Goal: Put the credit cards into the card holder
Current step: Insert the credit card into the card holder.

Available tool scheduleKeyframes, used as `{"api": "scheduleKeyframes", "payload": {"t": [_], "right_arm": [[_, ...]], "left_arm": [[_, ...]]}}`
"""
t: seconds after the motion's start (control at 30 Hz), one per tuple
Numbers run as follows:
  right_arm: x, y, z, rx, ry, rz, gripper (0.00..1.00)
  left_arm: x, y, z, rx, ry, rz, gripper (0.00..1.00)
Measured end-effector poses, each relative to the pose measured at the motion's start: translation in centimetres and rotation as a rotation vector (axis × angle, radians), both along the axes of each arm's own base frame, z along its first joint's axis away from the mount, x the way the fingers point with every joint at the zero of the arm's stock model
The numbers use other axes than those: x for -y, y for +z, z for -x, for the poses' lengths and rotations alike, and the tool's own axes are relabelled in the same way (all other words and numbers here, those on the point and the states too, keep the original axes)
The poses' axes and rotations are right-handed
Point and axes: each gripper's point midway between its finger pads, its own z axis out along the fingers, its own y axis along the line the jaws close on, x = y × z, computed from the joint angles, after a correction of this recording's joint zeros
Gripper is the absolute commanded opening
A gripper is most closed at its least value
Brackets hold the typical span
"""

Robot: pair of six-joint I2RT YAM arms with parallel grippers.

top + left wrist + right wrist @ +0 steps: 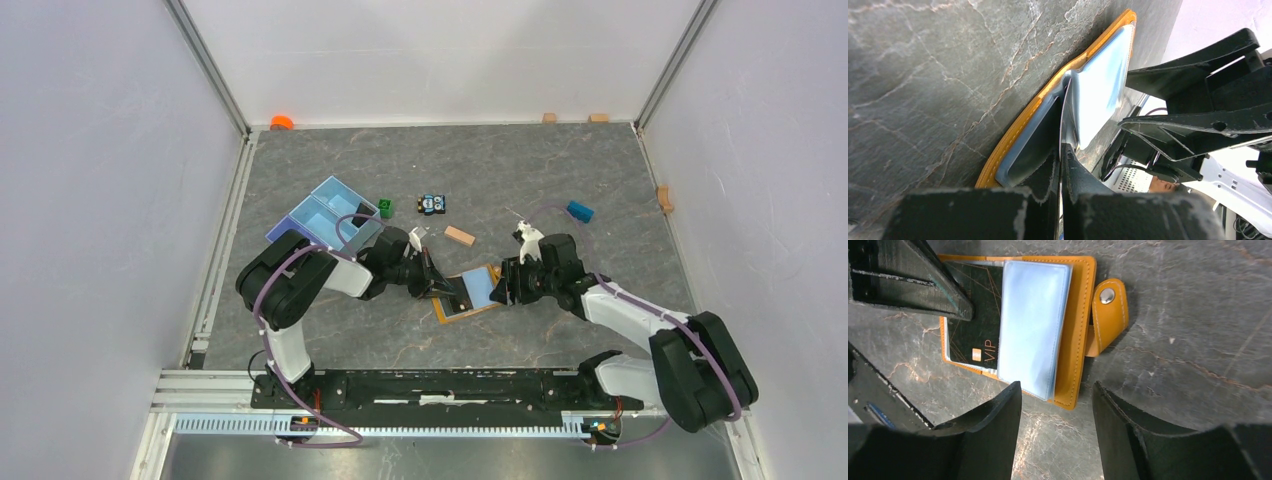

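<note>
The orange card holder (480,305) lies open on the table between my two grippers, its pale blue pockets up; it also shows in the right wrist view (1078,340) and the left wrist view (1013,135). A dark credit card (973,330) marked VIP sits over its left half. My left gripper (445,289) (1062,150) is shut on a thin sheet seen edge-on, apparently this dark card. My right gripper (503,287) (1057,386) is open and empty just off the holder's right edge. I cannot tell a light blue card from the pale pockets.
A light blue divided tray (325,215) stands behind the left arm. A green block (384,208), a toy car (432,204), a wooden block (459,236) and a small blue block (579,211) lie behind the holder. Walls close in the table.
</note>
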Motion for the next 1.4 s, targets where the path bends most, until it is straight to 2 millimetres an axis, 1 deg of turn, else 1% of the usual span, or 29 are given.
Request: {"api": "scheduleKeyframes", "payload": {"t": [0.1,0.23,0.57,0.63,0.77,0.87,1.1,1.4], "right_arm": [[-0.5,-0.6,0.4,-0.033,0.019,-0.042,0.57],[-1.2,-0.5,0.3,-0.04,0.04,-0.091,0.54],[-2.2,-1.0,-1.0,-0.025,0.041,-0.164,0.37],[-2.3,-1.1,-1.1,-0.023,0.041,-0.169,0.32],[-2.2,-1.4,-1.3,-0.027,0.023,-0.162,0.11],[-2.1,-1.6,-1.4,-0.031,0.01,-0.151,0.01],[-2.0,-1.8,-1.5,-0.029,-0.001,-0.137,0.0],[-1.9,-1.8,-1.5,-0.03,-0.006,-0.125,0.0]], "left_arm": [[0.0,0.0,0.0,-0.002,-0.001,-0.002,0.02],[0.0,0.0,0.0,-0.005,-0.001,-0.004,0.02],[-0.3,-0.1,-0.2,-0.001,-0.002,-0.011,0.02],[-0.2,-0.1,-0.3,0.0,-0.003,-0.012,0.02],[-0.3,0.0,-0.3,0.004,-0.006,-0.018,0.02],[-0.3,0.0,-0.3,0.01,-0.01,-0.028,0.02],[-0.6,0.3,-0.4,0.032,-0.007,-0.06,0.02],[-0.7,1.2,-0.3,0.048,-0.008,-0.057,0.02]]}}
